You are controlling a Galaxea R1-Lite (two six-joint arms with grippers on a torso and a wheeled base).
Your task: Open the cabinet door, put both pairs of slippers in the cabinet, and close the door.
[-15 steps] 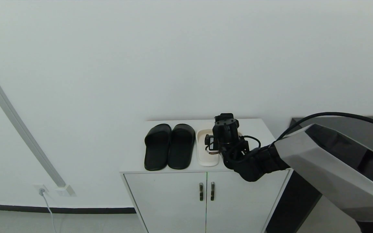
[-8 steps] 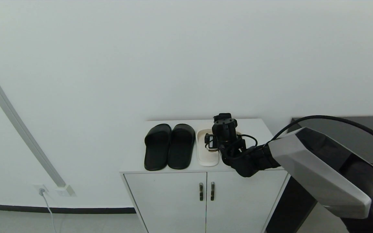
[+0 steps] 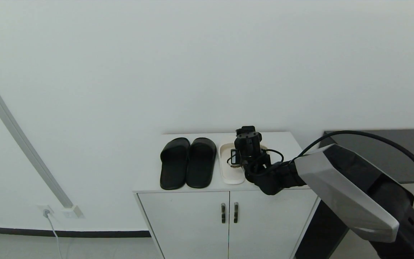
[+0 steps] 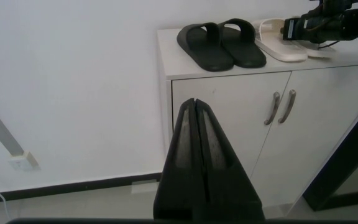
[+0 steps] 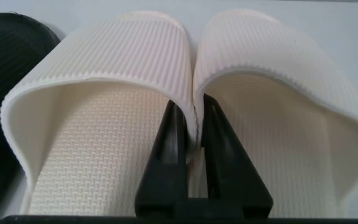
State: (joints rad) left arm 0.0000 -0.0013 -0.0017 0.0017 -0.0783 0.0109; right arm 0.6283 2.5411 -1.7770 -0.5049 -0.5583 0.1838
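Observation:
A pair of black slippers (image 3: 187,163) (image 4: 219,43) lies on top of the white cabinet (image 3: 146,185), whose two doors (image 3: 192,223) are closed. To their right lies a pair of white slippers (image 3: 228,172) (image 5: 104,81) (image 4: 278,46). My right gripper (image 5: 194,121) (image 3: 242,160) is over the white pair, one finger inside each slipper, shut on the two straps' touching inner edges. My left gripper (image 4: 194,124) is held level, higher than the cabinet top and off to its left, shut and empty.
Two dark vertical handles (image 3: 229,212) (image 4: 280,107) sit where the doors meet. A dark counter (image 3: 390,144) stands right of the cabinet. On the wall at lower left are a slanted conduit (image 3: 16,133) and a socket with a cable (image 3: 45,212).
My right arm has pushed slightly farther back and left over the white slippers, its elbow swinging into view. Slippers and doors have not moved.

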